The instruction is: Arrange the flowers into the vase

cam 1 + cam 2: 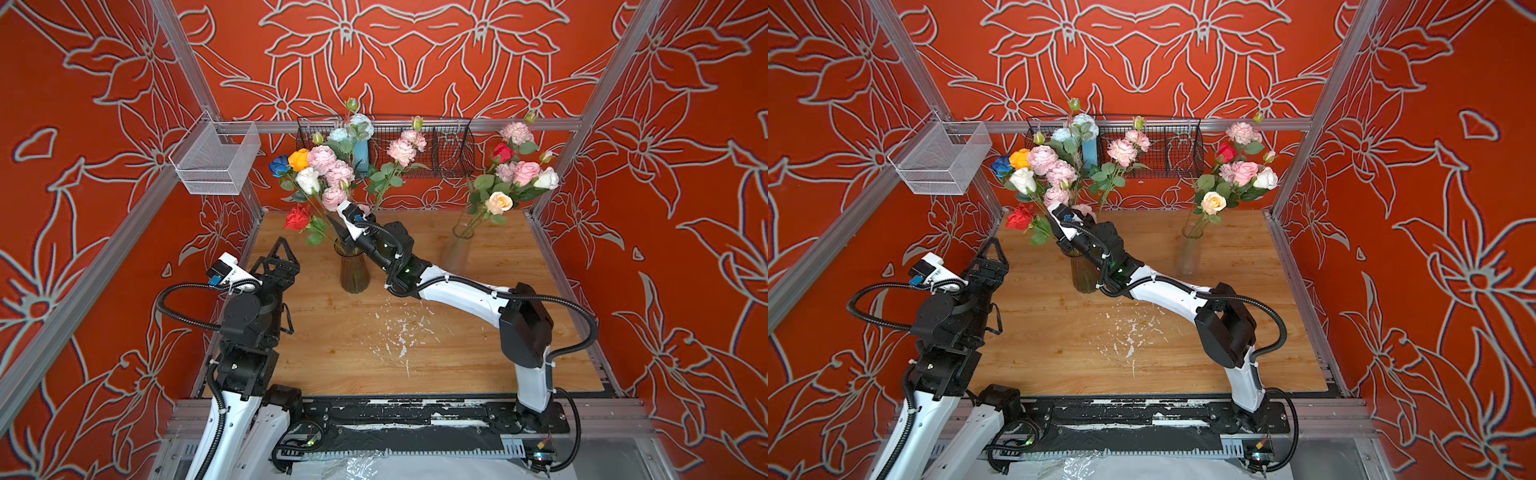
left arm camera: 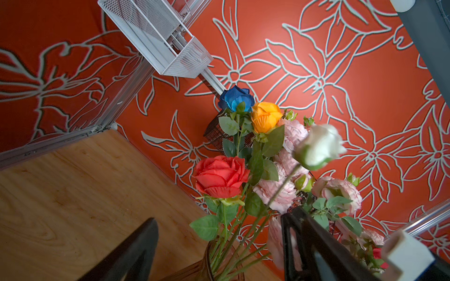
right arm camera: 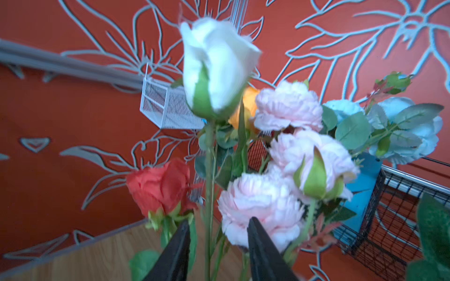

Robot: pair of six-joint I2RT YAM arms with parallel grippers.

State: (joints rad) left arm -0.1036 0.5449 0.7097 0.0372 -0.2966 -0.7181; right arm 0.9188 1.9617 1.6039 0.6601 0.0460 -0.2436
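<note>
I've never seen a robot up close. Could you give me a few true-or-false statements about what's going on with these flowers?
1. Two vases on the wooden table both hold flowers. True: the brown vase and the clear vase.
2. The right end effector is at the clear vase. False: it is at the brown vase's bouquet.
3. The left end effector grips a red rose. False: its jaws are open and hold nothing.
4. The white rose has its stem running between the right end effector's parted jaws. True.
</note>
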